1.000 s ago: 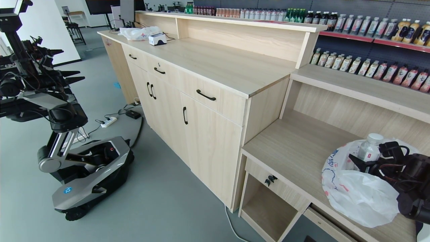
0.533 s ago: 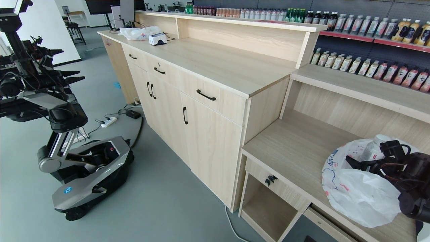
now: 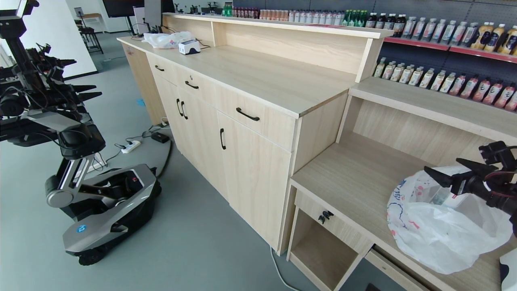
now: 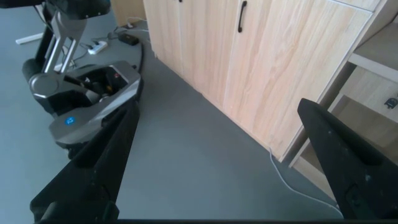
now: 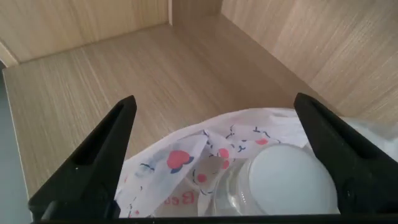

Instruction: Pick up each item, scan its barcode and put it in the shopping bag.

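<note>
the bottle (image 5: 283, 180) lies in the bag (image 3: 436, 238) at the worktop's front edge, so this item is judged done; the right gripper (image 3: 441, 164), above it, and the left gripper (image 4: 217, 106) both stand spread and empty.

We'd call this a small shop setup: rows of drink bottles (image 3: 440, 83) on wall shelves (image 3: 420, 43), a long wooden checkout bench (image 3: 262, 76) with drawers and cupboard doors, plus what looks like a little scanner box (image 3: 189, 47) near its far left corner.

The right claw (image 3: 442, 165) is matte black, with long tapered fingers (image 3: 438, 177) and black cables (image 3: 494, 178).
</note>
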Robot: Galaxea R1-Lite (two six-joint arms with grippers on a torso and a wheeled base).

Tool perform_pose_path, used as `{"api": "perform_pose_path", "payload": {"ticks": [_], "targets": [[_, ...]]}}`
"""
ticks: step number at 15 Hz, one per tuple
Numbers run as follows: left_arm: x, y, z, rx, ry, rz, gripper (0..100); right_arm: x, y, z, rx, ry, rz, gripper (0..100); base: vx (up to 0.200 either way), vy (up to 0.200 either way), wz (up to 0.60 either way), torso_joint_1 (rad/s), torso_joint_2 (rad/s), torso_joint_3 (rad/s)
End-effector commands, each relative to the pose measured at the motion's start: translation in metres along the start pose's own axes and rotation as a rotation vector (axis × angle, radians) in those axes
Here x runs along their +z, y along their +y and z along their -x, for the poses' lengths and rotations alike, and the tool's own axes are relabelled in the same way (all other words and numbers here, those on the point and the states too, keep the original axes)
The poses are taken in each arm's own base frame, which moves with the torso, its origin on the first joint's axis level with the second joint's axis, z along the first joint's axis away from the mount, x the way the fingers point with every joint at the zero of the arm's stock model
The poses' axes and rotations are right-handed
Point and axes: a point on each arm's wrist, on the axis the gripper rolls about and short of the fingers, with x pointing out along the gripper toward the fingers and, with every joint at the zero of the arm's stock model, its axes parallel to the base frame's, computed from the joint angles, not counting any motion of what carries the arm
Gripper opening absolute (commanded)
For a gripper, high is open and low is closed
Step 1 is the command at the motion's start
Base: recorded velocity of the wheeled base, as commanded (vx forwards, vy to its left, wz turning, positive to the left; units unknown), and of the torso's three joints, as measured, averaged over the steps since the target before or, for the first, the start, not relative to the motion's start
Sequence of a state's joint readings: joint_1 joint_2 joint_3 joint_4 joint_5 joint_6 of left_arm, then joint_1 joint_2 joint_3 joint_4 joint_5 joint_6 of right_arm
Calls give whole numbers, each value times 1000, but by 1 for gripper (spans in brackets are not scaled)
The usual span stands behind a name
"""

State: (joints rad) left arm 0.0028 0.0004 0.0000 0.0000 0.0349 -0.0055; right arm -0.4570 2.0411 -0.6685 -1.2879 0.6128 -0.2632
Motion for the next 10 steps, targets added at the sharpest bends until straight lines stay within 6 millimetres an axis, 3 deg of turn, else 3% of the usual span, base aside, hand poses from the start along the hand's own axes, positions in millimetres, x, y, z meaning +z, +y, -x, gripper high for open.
{"api": "perform_pose_path", "payload": {"ticks": [1,3,4,10], "targets": [[0,0,0,1,0,1,100,77,19,60,-31,-67,197,100,0,0,0,0,0,0],[0,0,0,1,0,1,100,91,34,104,-76,-68,298,100,0,0,0,0,0,0],[0,0,0,1,0,1,100,99,39,115,-93,-88,345,100,0,0,0,0,0,0],[0,0,0,-1,0,1,100,173,45,143,-134,-234,425,100,0,0,-600,0,3,4]]}}
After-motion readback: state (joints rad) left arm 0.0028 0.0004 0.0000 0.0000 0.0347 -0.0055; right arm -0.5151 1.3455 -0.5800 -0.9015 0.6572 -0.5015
